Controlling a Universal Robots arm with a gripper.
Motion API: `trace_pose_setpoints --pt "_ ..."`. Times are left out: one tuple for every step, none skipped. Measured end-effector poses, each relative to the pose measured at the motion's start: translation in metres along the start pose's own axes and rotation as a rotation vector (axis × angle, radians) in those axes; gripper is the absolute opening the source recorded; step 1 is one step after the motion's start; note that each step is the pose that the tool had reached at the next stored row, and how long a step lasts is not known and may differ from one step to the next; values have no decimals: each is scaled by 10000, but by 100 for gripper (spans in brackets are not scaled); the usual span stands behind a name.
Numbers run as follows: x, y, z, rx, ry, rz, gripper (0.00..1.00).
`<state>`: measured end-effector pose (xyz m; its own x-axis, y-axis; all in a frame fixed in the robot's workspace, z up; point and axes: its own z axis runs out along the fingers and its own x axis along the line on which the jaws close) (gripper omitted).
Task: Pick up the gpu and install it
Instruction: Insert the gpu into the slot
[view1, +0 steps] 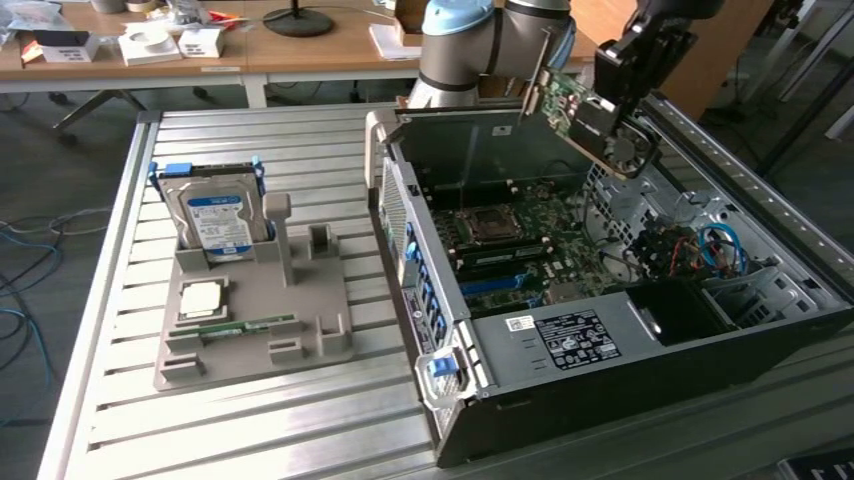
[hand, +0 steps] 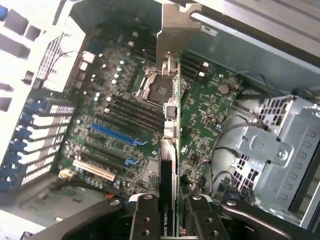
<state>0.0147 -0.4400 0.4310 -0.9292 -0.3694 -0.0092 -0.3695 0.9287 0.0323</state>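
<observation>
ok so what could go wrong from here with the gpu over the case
1. The gpu hangs tilted above the open case; it may meet the slots on the motherboard crooked.
2. The jaws pinch just one end, far from the bracket, so the card might pivot or slip.

Stuff I can't make out: the arm (view1: 467, 40) runs off the top edge of the exterior view, so its upper part is gone. In the upper right of that frame the tool (view1: 625, 140) covers part of the gpu (view1: 577, 108). In the wrist view the card sits edge-on, so I can't tell anything about its face, and the white lettering on its edge gets chopped mid-word by the picture's edge. It also blocks 1 strip of the motherboard (hand: 125, 115). The print on the white case label (view1: 574, 338) and the hard drive (view1: 220, 222) sticker is too small to read. The slatted table (view1: 267, 420) runs out at the bottom edge.
</observation>
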Motion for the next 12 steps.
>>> trace_pose_setpoints --pt "0 0 0 8 9 -150 26" --pt "0 0 0 20 19 -303 26" --pt "0 0 0 30 29 -461 26" --pt "1 0 0 38 38 -629 26" --pt "1 0 0 43 47 -812 26" --pt "1 0 0 45 53 -974 26" --pt "1 0 1 47 59 -1132 26" --pt "1 0 1 50 65 -1289 26" --pt "1 0 1 52 72 -1450 26" --pt "1 0 2 51 76 -1614 26" --pt "1 0 3 49 82 -1789 26" --pt "1 0 3 48 86 -1953 26"
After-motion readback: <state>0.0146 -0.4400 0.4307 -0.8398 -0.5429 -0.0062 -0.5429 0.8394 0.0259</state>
